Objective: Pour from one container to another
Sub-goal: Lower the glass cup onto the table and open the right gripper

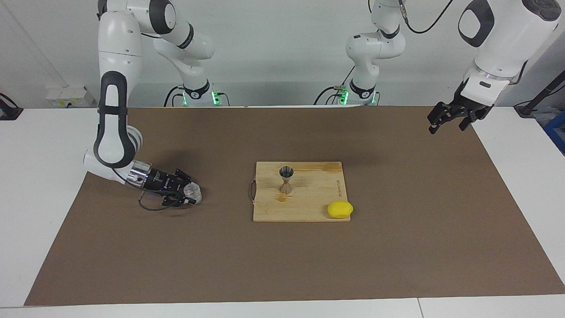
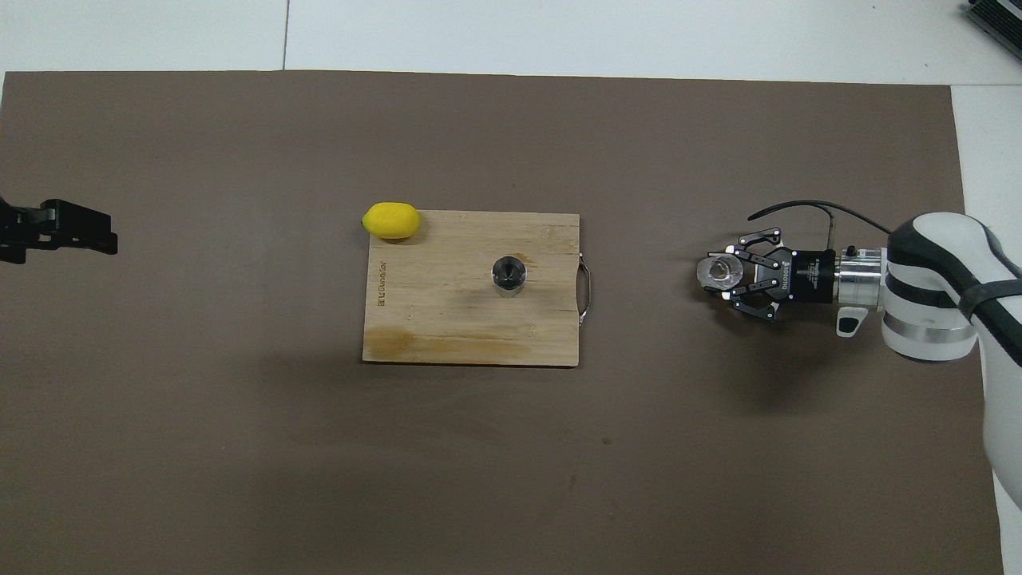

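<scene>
**Glass gripped at the right arm's end, jigger upright on the board**

Brown matting [image 1: 397,247] covers most of the white table [image 1: 39,132], with a white wall at the robots' end. A wooden cutting board [image 1: 304,203] lies at the mat's middle; dark lettering is burned along its edge toward the left arm's end, too small to read. A metal handle sits on its edge toward the right arm's end.

On the board the metal jigger [image 1: 286,179] stands upright, mouth up, beside a darker stain on the wood. A yellow lemon [image 1: 340,209] rests on the board's corner farthest from the robots, toward the left arm's end, overhanging the edge.

Well apart from the board, toward the right arm's end, the right gripper [image 1: 190,192] lies low over the mat, clenched around the clear glass tumbler [image 1: 193,191]. White writing on the gripper's body cannot be made out. Bare mat lies between tumbler and board.

The left gripper [image 1: 454,117] waits, raised above the mat's edge at the left arm's end, fingers spread and holding nothing.
</scene>
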Controlling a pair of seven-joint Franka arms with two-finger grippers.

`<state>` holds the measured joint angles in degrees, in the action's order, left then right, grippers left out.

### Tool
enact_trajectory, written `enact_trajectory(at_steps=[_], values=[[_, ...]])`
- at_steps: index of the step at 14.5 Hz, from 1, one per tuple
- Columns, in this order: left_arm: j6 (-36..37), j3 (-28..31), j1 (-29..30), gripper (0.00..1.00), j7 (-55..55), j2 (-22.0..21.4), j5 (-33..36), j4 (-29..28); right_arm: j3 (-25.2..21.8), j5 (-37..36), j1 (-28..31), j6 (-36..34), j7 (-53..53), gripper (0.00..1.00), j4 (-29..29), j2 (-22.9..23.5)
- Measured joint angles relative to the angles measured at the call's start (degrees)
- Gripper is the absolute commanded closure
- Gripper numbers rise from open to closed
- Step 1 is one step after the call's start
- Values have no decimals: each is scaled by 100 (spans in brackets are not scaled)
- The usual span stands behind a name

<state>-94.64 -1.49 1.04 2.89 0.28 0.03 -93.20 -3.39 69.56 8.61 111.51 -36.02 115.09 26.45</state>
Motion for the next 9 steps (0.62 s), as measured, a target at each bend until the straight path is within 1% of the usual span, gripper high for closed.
enact_trajectory(at_steps=[1, 2, 4, 9], values=[[0, 0, 0, 0, 1, 0, 0, 0, 0, 0, 1, 0, 0, 20, 0, 0], [0, -2, 0, 0, 3, 0, 0, 0, 0, 0, 1, 0, 0, 3, 0, 0], [0, -8, 0, 0, 5, 0, 0, 0, -2, -1, 3, 113, 0, 1, 17, 5], [0, -10, 0, 0, 70, 0, 0, 0, -8, -1, 128, 217, 0, 1, -2, 18]])
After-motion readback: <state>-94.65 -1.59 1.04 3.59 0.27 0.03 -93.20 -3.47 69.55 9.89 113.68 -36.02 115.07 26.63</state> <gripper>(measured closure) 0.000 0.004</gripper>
